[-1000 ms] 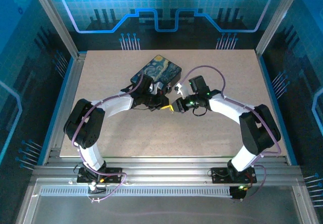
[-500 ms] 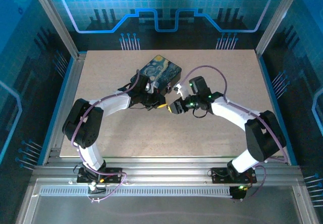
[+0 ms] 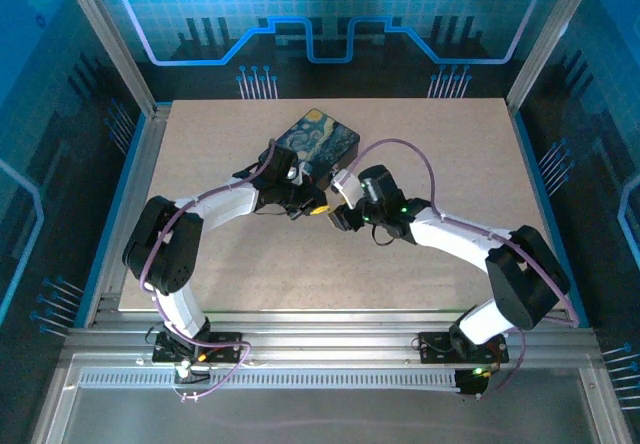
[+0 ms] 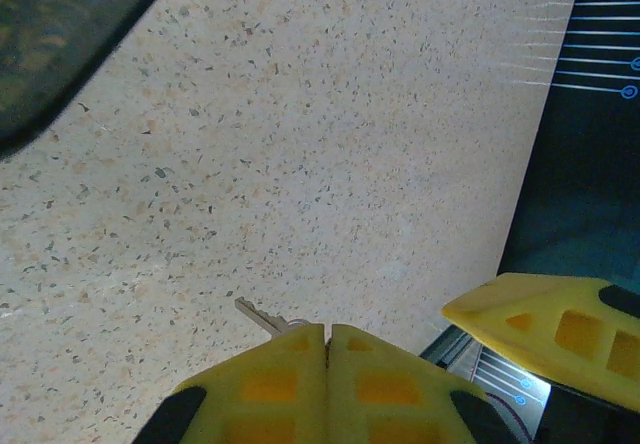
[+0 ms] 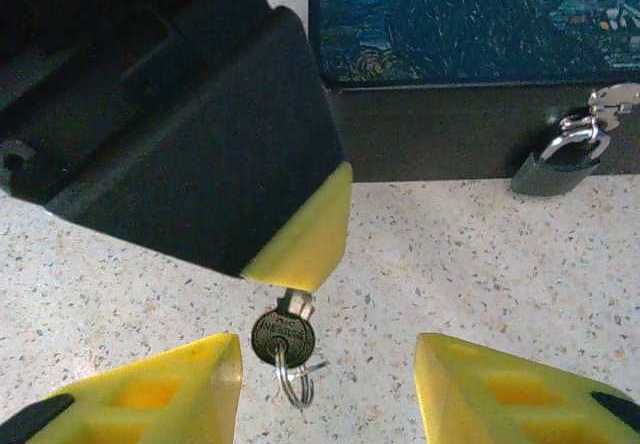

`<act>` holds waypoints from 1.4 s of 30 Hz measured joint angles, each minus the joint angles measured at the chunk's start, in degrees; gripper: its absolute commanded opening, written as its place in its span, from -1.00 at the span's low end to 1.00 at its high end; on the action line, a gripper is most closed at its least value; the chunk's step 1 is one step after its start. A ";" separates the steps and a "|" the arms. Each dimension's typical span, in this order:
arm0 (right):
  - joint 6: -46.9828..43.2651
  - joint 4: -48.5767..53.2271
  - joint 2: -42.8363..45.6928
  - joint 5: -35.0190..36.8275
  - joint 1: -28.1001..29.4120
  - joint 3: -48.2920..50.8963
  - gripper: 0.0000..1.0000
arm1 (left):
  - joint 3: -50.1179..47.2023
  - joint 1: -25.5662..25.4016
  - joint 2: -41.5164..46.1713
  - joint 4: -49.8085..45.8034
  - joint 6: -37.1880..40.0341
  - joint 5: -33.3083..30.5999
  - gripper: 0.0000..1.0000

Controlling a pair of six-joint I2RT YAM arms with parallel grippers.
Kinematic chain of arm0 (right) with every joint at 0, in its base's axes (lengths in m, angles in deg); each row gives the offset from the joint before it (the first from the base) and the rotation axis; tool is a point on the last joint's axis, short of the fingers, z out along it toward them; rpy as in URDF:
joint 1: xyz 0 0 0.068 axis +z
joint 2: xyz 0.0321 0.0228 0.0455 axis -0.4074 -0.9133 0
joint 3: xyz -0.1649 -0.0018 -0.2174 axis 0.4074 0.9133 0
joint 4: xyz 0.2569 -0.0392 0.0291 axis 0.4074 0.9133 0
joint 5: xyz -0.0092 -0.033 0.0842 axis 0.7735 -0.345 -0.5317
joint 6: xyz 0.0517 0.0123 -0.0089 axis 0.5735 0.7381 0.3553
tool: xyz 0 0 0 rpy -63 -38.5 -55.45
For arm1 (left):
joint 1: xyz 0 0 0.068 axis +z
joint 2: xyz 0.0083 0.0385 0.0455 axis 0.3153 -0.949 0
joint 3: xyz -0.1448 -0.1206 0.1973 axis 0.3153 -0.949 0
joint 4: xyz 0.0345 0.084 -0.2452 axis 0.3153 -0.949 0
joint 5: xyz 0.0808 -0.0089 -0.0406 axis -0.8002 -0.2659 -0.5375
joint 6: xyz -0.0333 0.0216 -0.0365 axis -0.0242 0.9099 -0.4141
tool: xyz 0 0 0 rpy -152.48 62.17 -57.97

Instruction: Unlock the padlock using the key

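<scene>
My left gripper is shut on the key, whose head pokes out past the yellow pads. In the right wrist view the key's dark round head and its wire ring hang below the left gripper's yellow-tipped finger. My right gripper stands open just in front of the key head, one finger on each side, touching nothing. The padlock hangs shut on the hasp of the dark box, to the right. In the top view both grippers meet just in front of the box.
The box with the starry-night lid lies at the back middle of the speckled table. Metal frame rails run along the table's edges. My right gripper's yellow finger shows close beside the left one.
My right gripper has opened and its wrist has turned. The left gripper has stayed shut on the key and shifted slightly toward the box.
</scene>
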 measured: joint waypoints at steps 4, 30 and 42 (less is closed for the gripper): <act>-1.03 -0.83 -1.81 0.55 1.25 0.00 -0.03 | 0.11 0.00 0.02 -0.31 -0.09 -0.28 -1.00; -0.24 -4.74 -6.86 9.18 2.75 -0.55 -0.02 | 1.18 0.22 0.98 -1.25 -1.46 -1.97 -1.00; -0.31 -7.45 -5.92 10.80 4.76 -0.52 -0.60 | 1.18 0.22 1.18 -1.64 -1.73 -2.32 -1.00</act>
